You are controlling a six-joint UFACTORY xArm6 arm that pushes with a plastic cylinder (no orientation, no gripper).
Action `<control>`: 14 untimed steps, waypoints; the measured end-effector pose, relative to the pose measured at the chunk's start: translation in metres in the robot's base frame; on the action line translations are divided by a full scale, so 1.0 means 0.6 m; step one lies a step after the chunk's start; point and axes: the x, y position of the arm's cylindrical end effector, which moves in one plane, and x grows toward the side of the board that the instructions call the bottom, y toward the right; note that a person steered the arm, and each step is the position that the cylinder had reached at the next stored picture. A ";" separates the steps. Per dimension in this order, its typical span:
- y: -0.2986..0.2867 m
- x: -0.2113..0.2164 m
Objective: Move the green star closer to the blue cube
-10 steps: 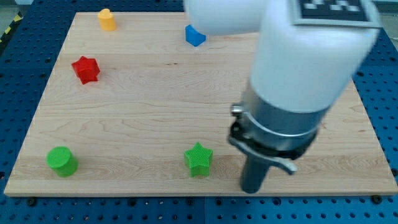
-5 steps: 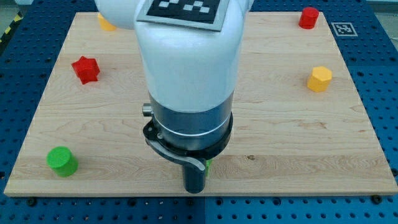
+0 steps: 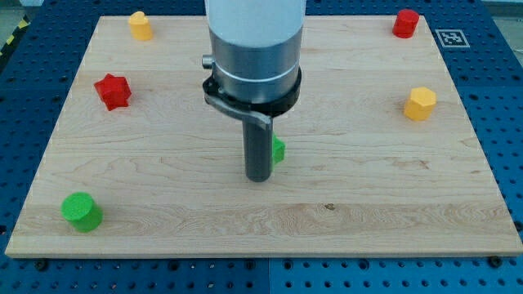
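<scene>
My tip [image 3: 259,176] rests near the middle of the wooden board [image 3: 163,204], with no jaws, only a rod. The green star [image 3: 279,150] sits mostly hidden behind it, touching its right side. The blue cube is hidden from view. A green cylinder [image 3: 82,211] stands at the bottom left, a red star [image 3: 113,91] at the upper left.

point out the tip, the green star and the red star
my tip [image 3: 259,177], camera view, very bottom end of the dark rod
green star [image 3: 279,150], camera view, the sliver showing right of the rod
red star [image 3: 113,91], camera view, middle of its top face
</scene>
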 end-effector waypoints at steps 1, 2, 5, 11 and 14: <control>0.033 -0.025; 0.069 -0.043; 0.065 -0.068; 0.031 -0.192; 0.006 -0.271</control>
